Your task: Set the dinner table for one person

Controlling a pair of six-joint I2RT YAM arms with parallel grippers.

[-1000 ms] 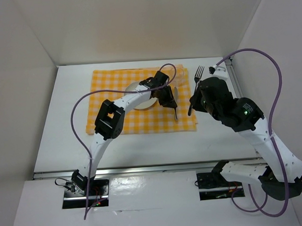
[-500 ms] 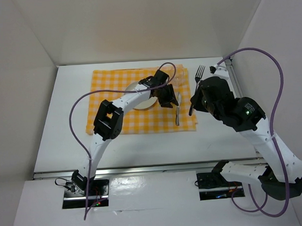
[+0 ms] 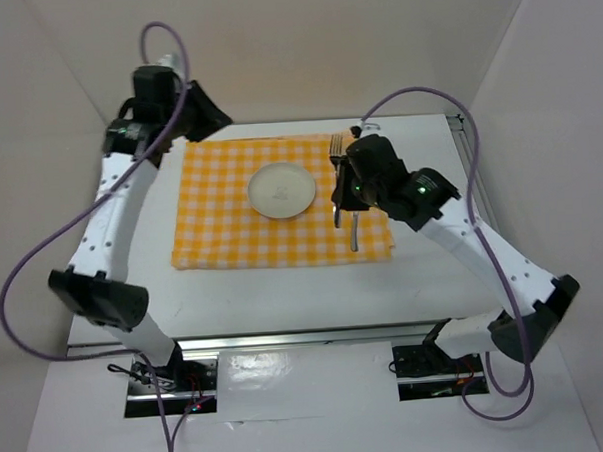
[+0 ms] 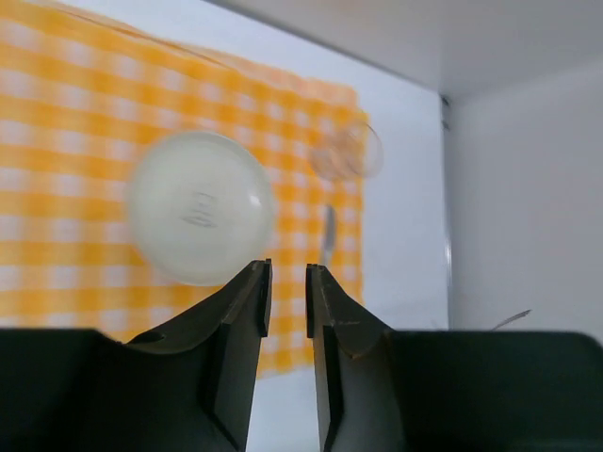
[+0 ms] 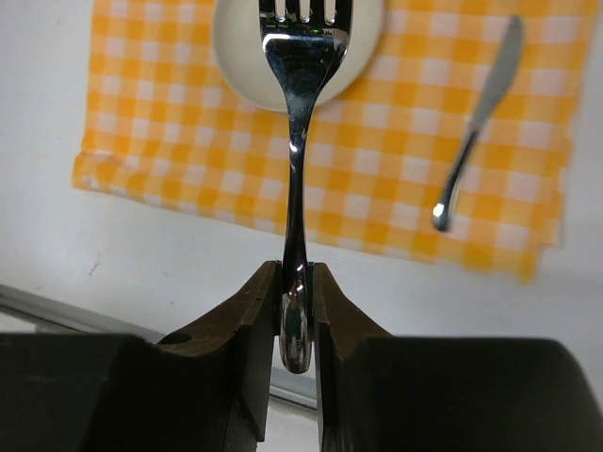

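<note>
Two things changed in the last second or so. First, the left arm backed right off. It had been hunched over the small round white plate (image 3: 282, 190) laying down the silver table knife (image 3: 354, 234). Now it's up at the far left corner, its tool (image 4: 287, 282) pinched nearly together with nothing in it. The knife lies on the yellow-and-white checked cloth (image 3: 221, 219), just right of the plate, handle toward the near edge.

Second, the right arm has swung in from the right. Its tool (image 5: 297, 282) is clamped on the handle end of the shiny metal fork (image 5: 298, 141), held over the cloth with the tines pointing away. The cloth sits in the middle of the big flat white bench (image 3: 434, 270), and there's a clear drinking glass (image 4: 347, 151) at its far right corner.

So I reckon the knife's done and the fork is the last piece. It probably wants the plate's left side.
</note>
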